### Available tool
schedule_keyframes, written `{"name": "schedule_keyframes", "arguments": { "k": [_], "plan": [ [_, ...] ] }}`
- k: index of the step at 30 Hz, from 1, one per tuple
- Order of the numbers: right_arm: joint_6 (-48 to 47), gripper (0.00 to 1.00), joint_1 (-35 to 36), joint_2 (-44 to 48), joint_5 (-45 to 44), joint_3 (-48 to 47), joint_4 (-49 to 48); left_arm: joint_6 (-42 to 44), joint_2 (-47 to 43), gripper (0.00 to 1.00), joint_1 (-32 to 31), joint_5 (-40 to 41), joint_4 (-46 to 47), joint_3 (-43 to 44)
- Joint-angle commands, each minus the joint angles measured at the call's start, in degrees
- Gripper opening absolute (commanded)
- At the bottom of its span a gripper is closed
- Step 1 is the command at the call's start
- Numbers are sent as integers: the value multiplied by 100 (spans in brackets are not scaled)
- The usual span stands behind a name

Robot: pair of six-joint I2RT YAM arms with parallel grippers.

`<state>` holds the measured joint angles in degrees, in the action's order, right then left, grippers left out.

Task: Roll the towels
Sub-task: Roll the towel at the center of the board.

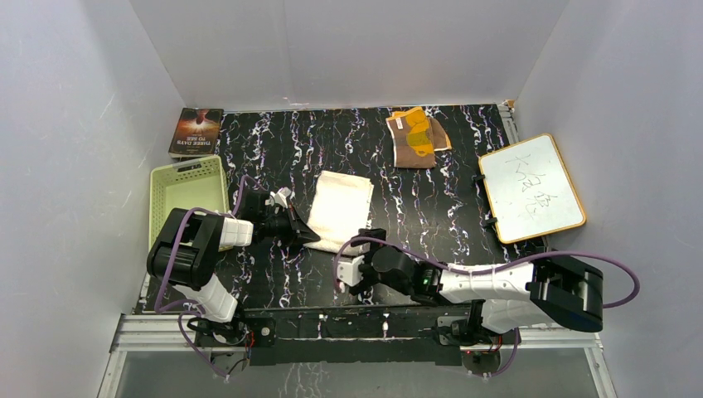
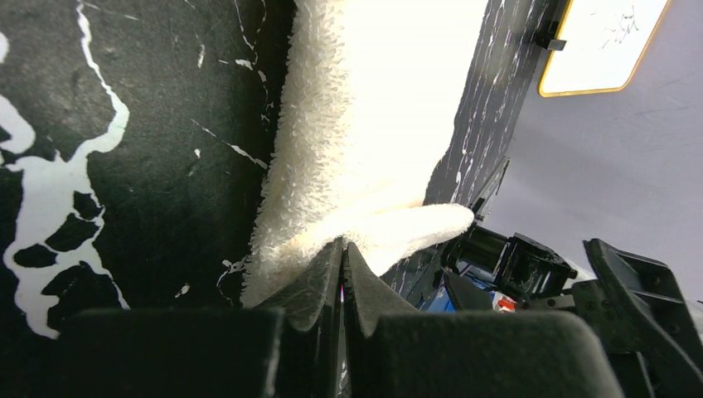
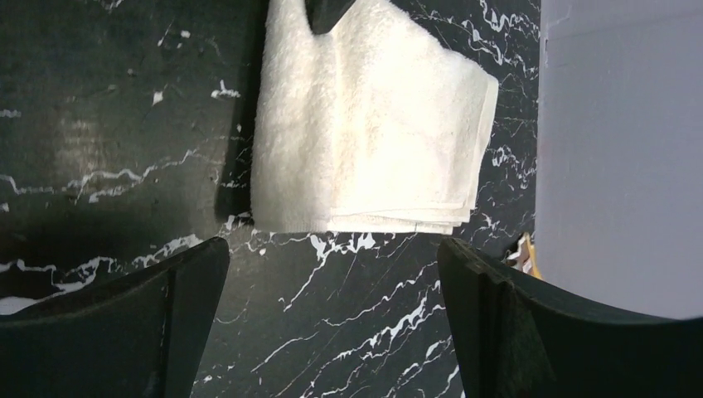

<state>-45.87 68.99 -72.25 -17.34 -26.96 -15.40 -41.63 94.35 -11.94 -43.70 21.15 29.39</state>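
The left claw (image 2: 342,245) is pressed together on the near edge of the cream towel (image 2: 373,124). Its fingers (image 2: 311,282) pinch a tuft of terry that rises a little off the desk (image 2: 124,166), while the rest of the cloth lies flat beyond. This hold looks meant either to anchor that end or to give the roll its first turn. The right claw (image 3: 332,253) stands with its jaws wide apart and carries nothing. It hangs low over bare desk, just short of the towel's layered edge, where several folded plies show. The cloth lies ahead of the gap and not yet between the fingers, so this claw seems poised to take the same side and let the two arms turn the edge over together. From above, the cream towel sits near the middle of the desk, with the left claw at its near-left corner and the right claw just beside its near edge. The brown towel (image 1: 417,139) lies folded flat at the far side, well apart from both claws and not yet rolled. A white board (image 1: 530,188) lies at the right, a pale green basket (image 1: 187,189) at the left, and a book (image 1: 196,131) in the far-left corner.
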Motion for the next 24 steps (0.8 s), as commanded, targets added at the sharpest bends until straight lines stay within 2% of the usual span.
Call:
{"name": "schedule_keyframes", "arguments": {
  "k": [1, 15, 24],
  "plan": [
    [-1030, 96, 106, 4, 108, 347, -824, 151, 152, 0, 30, 522, -202, -138],
    [-1535, 81, 311, -1271, 455, 1030, -2735, 133, 261, 0, 37, 412, -185, -67],
    [-1256, 57, 360, -1985, 451, 506, -2688, 130, 347, 0, 43, 371, -199, -38]
  ]
}}
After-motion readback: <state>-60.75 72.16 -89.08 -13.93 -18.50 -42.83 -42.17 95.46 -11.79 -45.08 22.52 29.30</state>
